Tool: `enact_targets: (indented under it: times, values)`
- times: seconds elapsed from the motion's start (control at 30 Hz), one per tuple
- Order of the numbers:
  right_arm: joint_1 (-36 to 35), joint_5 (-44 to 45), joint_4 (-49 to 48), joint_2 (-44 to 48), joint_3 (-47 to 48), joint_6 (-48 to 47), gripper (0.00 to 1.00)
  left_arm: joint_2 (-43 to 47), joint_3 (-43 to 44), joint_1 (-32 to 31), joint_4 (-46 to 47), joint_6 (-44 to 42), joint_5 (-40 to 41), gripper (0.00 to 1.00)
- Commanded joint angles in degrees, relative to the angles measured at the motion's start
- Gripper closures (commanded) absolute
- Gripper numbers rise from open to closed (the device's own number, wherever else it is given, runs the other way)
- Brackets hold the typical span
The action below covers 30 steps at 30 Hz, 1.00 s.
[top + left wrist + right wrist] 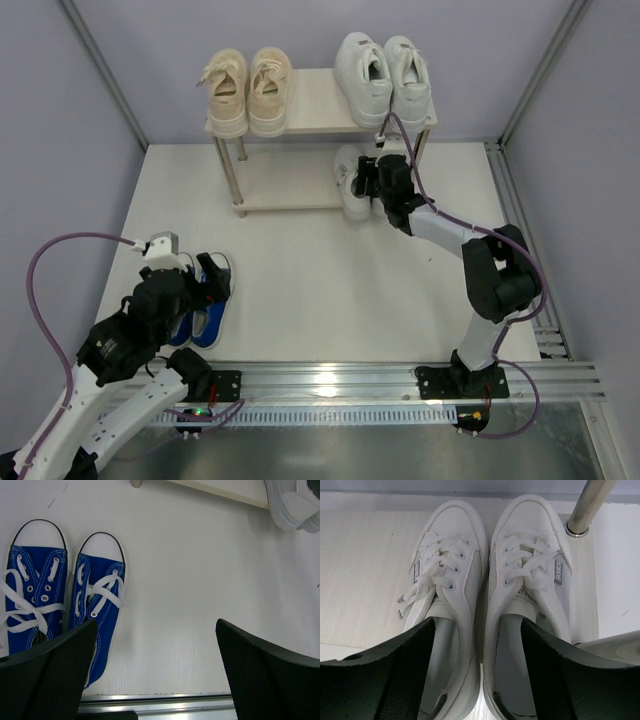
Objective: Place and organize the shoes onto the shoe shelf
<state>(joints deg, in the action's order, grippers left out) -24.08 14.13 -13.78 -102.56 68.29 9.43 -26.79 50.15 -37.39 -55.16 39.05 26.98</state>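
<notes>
The shoe shelf (312, 100) stands at the back. The beige pair (247, 88) and the large white pair (383, 72) sit on its top board. The smaller white pair (350, 172) sits on the lower board (365, 580), toes toward the wall. My right gripper (374, 182) hangs open just over the heels (477, 670), one finger above each shoe opening, the inner collars between them untouched. The blue pair (208, 298) lies on the table at the front left (97, 605). My left gripper (178, 290) is open and empty above the table, just right of the blue shoes (156, 670).
A silver shelf leg (587, 505) stands right of the white pair's toes. A metal rail (350, 380) runs along the table's near edge and shows in the left wrist view (160, 702). Grey walls enclose the table on three sides. The lower board's left half (280, 195) is bare.
</notes>
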Motion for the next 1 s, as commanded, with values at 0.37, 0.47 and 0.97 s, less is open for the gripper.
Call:
enact_targets:
  times: [0.37, 0.47, 0.97]
  values:
    - [-1.1, -6.0, -20.2, 13.3, -15.3, 2.1, 0.24, -0.1, 2.1, -0.1, 0.4, 0.2, 1.8, 0.00]
    - [-3.9, -4.5, -21.3, 17.1, -20.0, 1.5, 0.23, -0.5, 2.1, -0.1, 1.2, -0.3, 1.8, 0.00]
    - [-29.5, 16.5, -1.1, 54.6, -39.0, 7.4, 0.23, -39.0, 24.3, 7.9, -15.3, -11.8, 4.8, 0.00]
